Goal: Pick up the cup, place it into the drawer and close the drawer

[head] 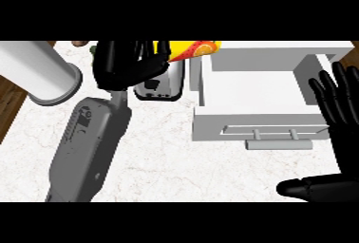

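The left hand is seen at the upper left of the head view, at the end of a grey forearm rising from the lower edge. Its fingers are curled downward round a yellow cup with orange markings, of which only 1 end is exposed to the right of the fingers; the cup is held above the counter, just left of the drawer. The white drawer is shown pulled open, its handle toward the viewer and its interior bare. A toaster is partly hidden below the left hand. A white cylinder lies at the far left. The right hand is held at the right edge, fingers straight and spread, overlapping the drawer's right side; whether contact is made cannot be told.
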